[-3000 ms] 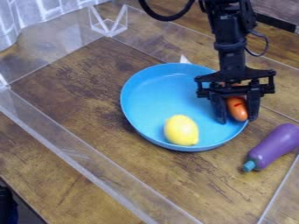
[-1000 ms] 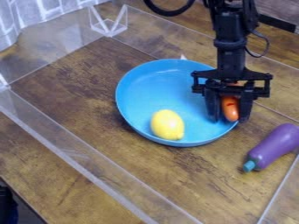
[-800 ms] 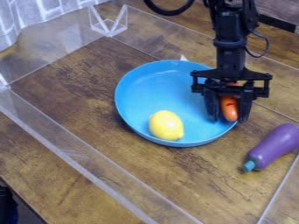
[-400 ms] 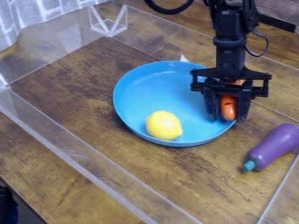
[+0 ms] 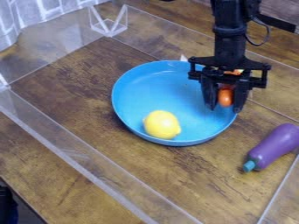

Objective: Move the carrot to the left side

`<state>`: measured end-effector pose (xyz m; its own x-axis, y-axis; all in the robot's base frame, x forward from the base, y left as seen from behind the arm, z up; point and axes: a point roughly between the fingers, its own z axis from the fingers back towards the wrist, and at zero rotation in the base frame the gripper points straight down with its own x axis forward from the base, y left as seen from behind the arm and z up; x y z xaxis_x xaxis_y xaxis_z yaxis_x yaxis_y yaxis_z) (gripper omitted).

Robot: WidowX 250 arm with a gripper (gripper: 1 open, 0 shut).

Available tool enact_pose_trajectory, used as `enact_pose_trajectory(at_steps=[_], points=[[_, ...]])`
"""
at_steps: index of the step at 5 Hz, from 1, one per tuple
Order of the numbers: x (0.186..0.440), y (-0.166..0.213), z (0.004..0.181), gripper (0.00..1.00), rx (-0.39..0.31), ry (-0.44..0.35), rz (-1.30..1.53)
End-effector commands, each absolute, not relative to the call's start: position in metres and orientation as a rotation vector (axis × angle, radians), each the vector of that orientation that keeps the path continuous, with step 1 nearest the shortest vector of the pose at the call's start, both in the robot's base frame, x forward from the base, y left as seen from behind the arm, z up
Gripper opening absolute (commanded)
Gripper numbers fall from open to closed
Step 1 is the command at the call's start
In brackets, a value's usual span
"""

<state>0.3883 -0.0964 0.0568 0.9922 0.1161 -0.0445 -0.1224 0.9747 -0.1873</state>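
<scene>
Camera view: my end effector (image 5: 225, 93) is clenched on the carrot (image 5: 225, 95), which sits between the two black fingers above the right rim of the blue bowl (image 5: 138, 86). The carrot appears clear of the bowl floor, though the finger frame hides part of it, so I judge the step in hand to be the lift after the grasp. The carrot's long axis reads roughly upright, in line with the fingers; which end points down I cannot tell.

The yellow lemon (image 5: 163, 125) lies in the bowl's near part, and the purple eggplant (image 5: 275, 144) rests on the table (image 5: 70, 105) to the right. The next move calls for raising the carrot over the rim, carrying it across to the left side of the table, and releasing it low.
</scene>
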Motion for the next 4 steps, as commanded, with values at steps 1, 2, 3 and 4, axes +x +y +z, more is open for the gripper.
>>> enact_pose_trajectory(at_steps=[1, 2, 3, 4], points=[[0.3912, -0.0915, 0.1048, 0.0, -0.187, -0.077, 0.097], [0.3884, -0.0884, 0.1072, 0.0, -0.169, -0.072, 0.088], [0.3862, -0.0861, 0.1105, 0.0, -0.159, -0.069, 0.079], [0.384, -0.084, 0.1132, 0.0, -0.149, -0.066, 0.07]])
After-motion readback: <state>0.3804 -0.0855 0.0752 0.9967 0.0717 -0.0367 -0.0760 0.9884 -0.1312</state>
